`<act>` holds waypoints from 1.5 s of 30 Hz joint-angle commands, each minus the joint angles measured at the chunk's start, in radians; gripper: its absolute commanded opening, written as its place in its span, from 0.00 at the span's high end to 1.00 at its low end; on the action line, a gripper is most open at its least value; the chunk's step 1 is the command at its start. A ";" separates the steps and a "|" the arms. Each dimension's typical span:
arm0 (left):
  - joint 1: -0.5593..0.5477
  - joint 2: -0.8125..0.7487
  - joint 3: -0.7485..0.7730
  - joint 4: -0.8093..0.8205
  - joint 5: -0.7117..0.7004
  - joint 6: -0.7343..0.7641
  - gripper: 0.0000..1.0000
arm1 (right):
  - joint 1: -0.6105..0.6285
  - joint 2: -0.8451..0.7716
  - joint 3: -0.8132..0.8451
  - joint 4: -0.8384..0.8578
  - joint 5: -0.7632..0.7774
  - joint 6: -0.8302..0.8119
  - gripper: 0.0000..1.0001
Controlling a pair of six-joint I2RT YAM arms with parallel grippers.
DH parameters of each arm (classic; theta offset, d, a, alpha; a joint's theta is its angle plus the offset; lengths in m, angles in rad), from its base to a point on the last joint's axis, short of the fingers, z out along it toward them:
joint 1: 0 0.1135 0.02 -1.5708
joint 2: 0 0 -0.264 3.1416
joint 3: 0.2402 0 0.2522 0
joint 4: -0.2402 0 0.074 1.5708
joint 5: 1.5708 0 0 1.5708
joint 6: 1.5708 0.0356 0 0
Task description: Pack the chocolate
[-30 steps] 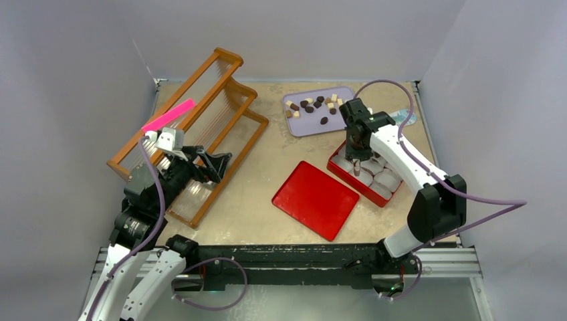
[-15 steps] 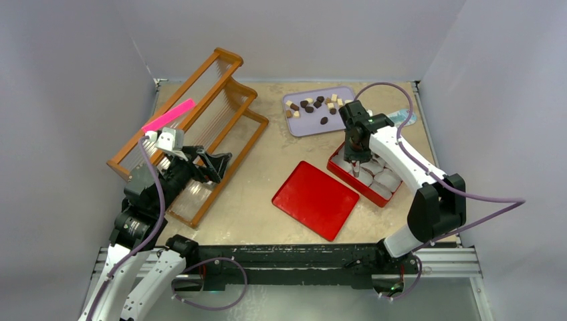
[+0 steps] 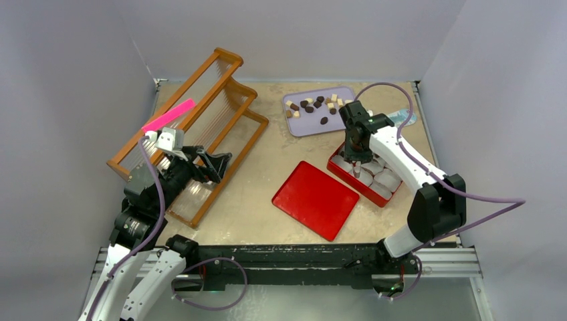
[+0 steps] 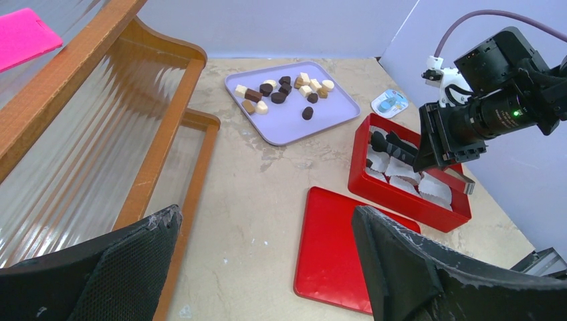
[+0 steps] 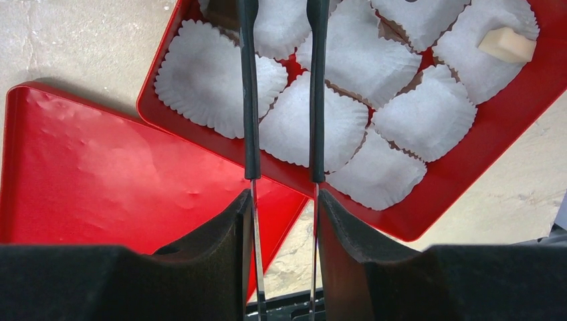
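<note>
Several dark brown, mid-brown and cream chocolates (image 3: 313, 107) lie on a lilac tray (image 3: 334, 124) at the back; they also show in the left wrist view (image 4: 284, 90). A red box (image 3: 348, 175) of white paper cups (image 5: 217, 77) stands right of centre, with one cream chocolate (image 5: 507, 45) in a corner cup. My right gripper (image 3: 356, 148) (image 5: 282, 200) is shut on metal tongs (image 5: 249, 100) that reach down into the box. The tong tips are in the box, next to a dark shape (image 5: 224, 12). My left gripper (image 3: 217, 162) (image 4: 267, 267) is open and empty over the wooden rack.
A flat red lid (image 3: 315, 199) lies left of the box, touching its near corner. A large wooden rack (image 3: 220, 107) with clear panels fills the left side, with a pink strip (image 3: 168, 115) on it. A small blue item (image 3: 405, 118) lies at the back right.
The right gripper with the tongs has shifted very slightly over the box. The left arm has not moved.
</note>
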 commanded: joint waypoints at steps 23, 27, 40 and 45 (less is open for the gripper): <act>-0.008 -0.001 0.005 0.011 -0.008 0.013 0.03 | -0.003 0.109 0.308 0.192 -0.141 -0.241 0.61; -0.009 -0.001 0.005 0.012 -0.009 0.013 0.03 | -0.002 0.202 0.358 0.199 -0.161 -0.227 0.61; -0.009 -0.004 0.005 0.011 -0.012 0.014 0.02 | -0.005 0.422 0.504 0.126 -0.085 -0.139 0.57; -0.009 -0.005 0.005 0.011 -0.011 0.014 0.03 | -0.004 0.459 0.521 0.121 -0.082 -0.128 0.57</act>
